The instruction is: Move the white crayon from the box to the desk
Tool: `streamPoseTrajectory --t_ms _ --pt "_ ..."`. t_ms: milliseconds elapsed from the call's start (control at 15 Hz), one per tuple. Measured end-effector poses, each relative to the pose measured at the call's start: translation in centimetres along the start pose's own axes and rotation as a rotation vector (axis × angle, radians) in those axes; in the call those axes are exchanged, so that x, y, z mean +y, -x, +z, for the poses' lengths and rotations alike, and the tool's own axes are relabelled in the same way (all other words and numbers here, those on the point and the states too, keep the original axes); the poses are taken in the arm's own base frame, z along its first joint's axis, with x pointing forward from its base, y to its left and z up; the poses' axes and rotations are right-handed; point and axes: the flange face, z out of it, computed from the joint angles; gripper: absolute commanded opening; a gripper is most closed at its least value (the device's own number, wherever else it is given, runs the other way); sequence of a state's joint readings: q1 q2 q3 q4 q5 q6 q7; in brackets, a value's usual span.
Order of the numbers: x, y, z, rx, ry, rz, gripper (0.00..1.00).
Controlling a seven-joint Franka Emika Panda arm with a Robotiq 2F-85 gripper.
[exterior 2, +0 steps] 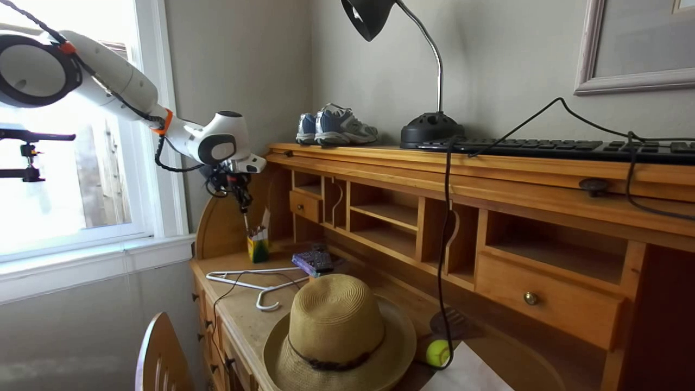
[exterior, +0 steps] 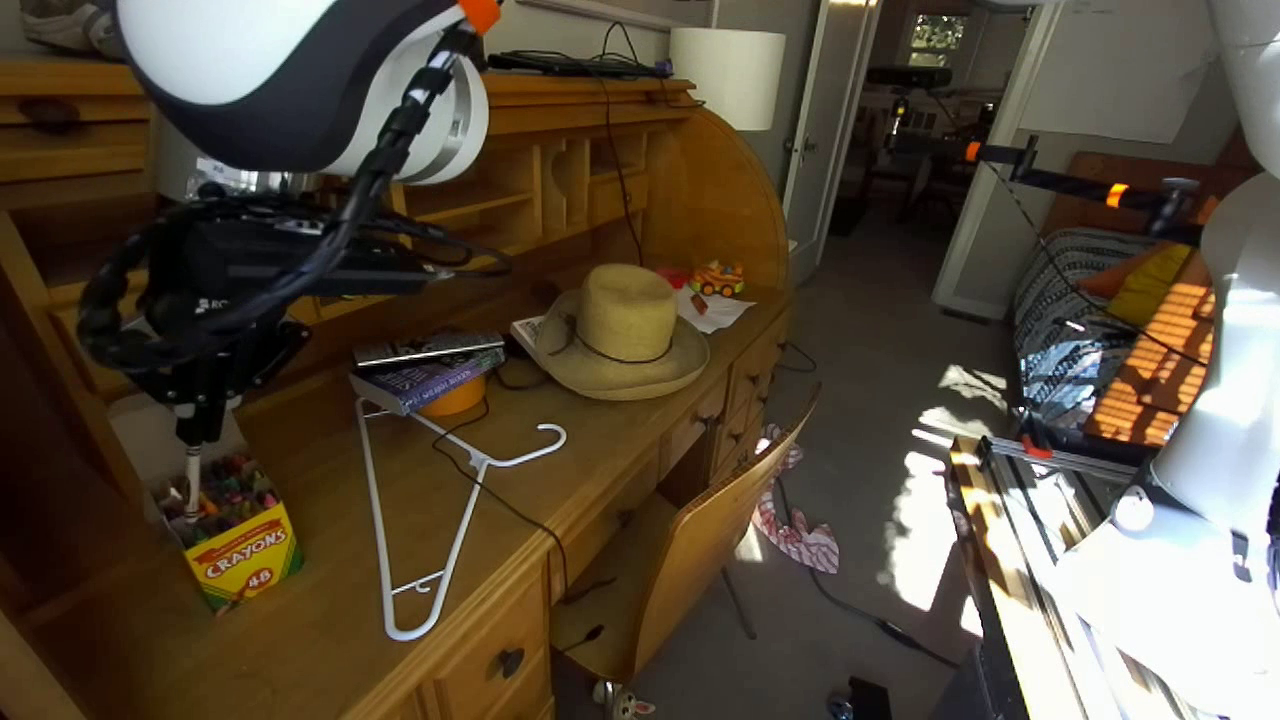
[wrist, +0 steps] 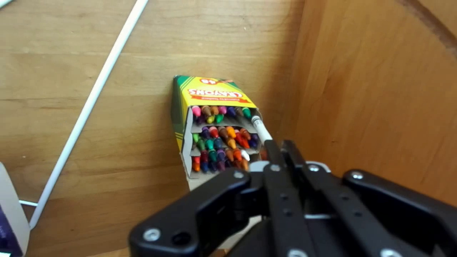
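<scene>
The yellow and green crayon box (exterior: 245, 560) stands upright on the wooden desk (exterior: 590, 450), full of coloured crayons. It also shows in an exterior view (exterior 2: 259, 250) and in the wrist view (wrist: 214, 92). My gripper (exterior: 200, 432) is above the box, shut on a white crayon (exterior: 193, 480). The crayon points down, and its upper end is hidden between the fingertips (wrist: 280, 144). In the wrist view the crayon (wrist: 262, 130) overlaps the box's right edge. I cannot tell whether its lower end is clear of the box. Another white tip (wrist: 245, 155) shows inside the box.
A white hanger (exterior: 372, 500) lies on the desk beside the box. Books (exterior: 430, 375) and a straw hat (exterior: 625, 310) are farther along. The desk's side panel (wrist: 357, 107) rises close to the gripper. A chair (exterior: 700, 540) stands at the front.
</scene>
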State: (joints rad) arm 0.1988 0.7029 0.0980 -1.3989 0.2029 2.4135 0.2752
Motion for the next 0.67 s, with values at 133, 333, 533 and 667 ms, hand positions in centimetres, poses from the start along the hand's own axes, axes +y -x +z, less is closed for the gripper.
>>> streamPoseTrajectory --t_ms 133,333,533,667 --pt "-0.1 0.9 -2.3 0.024 0.003 -0.005 0.02" --pt "0.9 2.3 -6.0 0.063 0.023 0.009 0.02" --pt "3.0 4.1 -8.9 0.078 0.073 0.039 0.02" --pt "4.4 5.2 -9.9 0.075 0.102 0.057 0.02"
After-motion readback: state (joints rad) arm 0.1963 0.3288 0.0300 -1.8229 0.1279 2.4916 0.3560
